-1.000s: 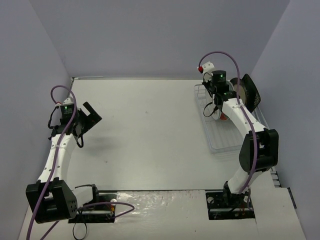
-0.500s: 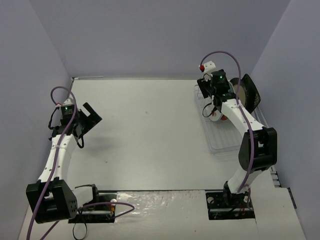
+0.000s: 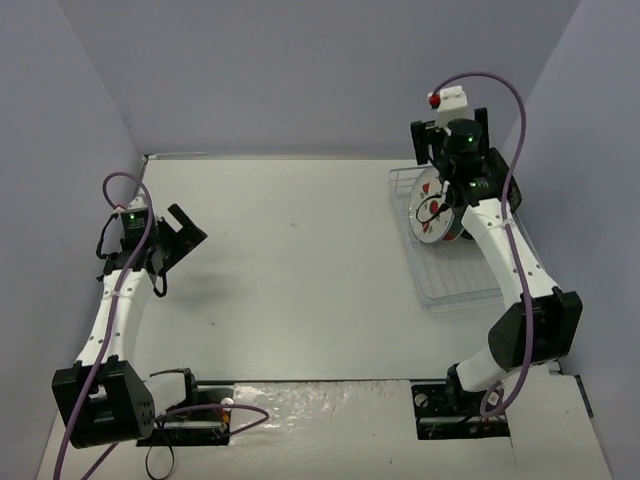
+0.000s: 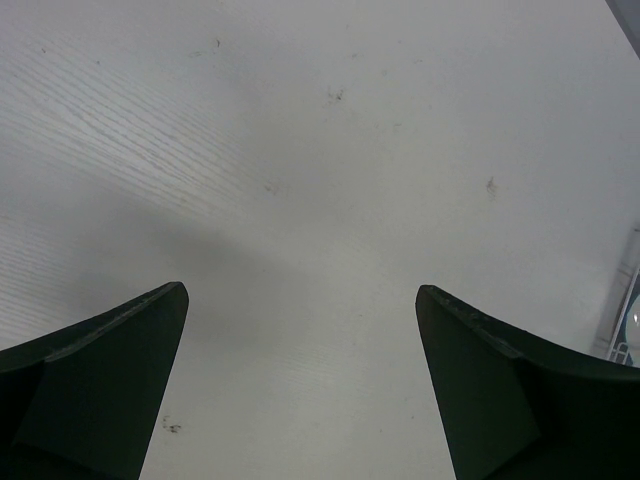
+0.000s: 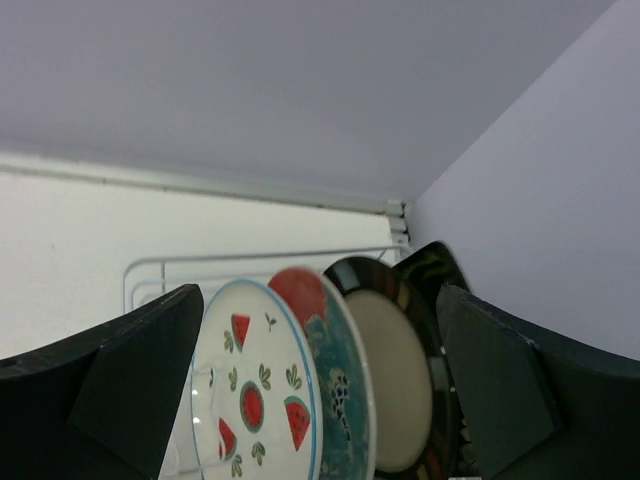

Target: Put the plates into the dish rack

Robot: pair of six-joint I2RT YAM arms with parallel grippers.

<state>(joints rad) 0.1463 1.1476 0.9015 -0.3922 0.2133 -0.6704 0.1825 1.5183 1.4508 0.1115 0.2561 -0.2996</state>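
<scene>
Left gripper [image 4: 300, 295] hung over the bare table [image 4: 300, 140] on the left side, jaws spread wide, nothing between them. Right gripper [image 5: 320, 295] was above the dish rack [image 3: 440, 298] at the far right corner, jaws also wide apart and gripping nothing.

All four plates stood on edge in the rack, in one row, close together:
- watermelon plate [image 5: 255, 400] in front
- red-and-teal plate [image 5: 340, 375]
- black-rimmed beige plate [image 5: 395, 385]
- square black plate [image 5: 435, 265] at the back, mostly hidden
</scene>
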